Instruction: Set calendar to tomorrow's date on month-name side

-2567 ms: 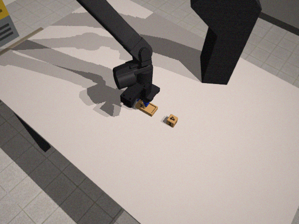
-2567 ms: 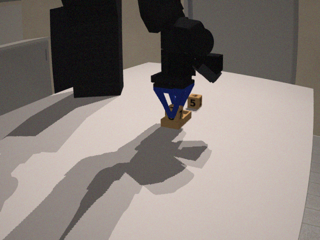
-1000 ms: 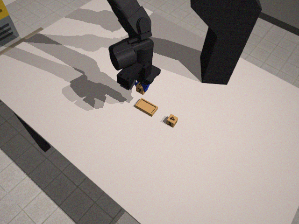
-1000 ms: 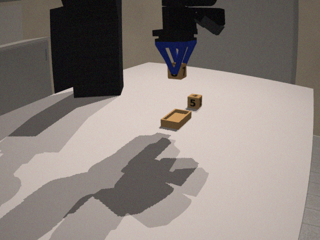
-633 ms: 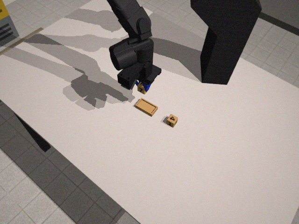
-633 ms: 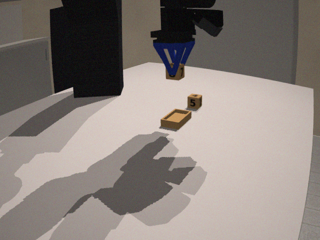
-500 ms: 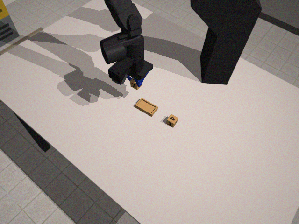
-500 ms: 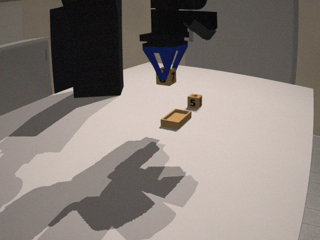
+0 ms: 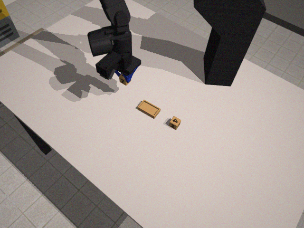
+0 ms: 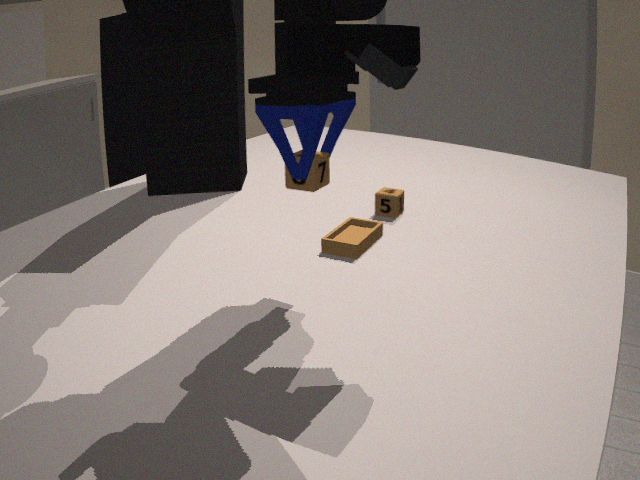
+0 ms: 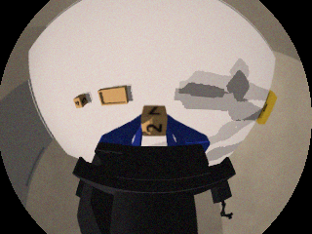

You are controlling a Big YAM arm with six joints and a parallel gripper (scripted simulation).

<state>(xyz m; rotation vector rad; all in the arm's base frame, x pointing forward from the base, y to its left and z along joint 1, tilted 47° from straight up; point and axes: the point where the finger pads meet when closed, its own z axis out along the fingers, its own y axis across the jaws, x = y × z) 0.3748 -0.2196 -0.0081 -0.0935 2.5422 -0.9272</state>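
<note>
A matte black arm [image 9: 115, 17] of blocky, rounded segments ends in a gripper [image 10: 309, 167] with slender blue triangular open-framed fingers [image 10: 281, 136].
</note>
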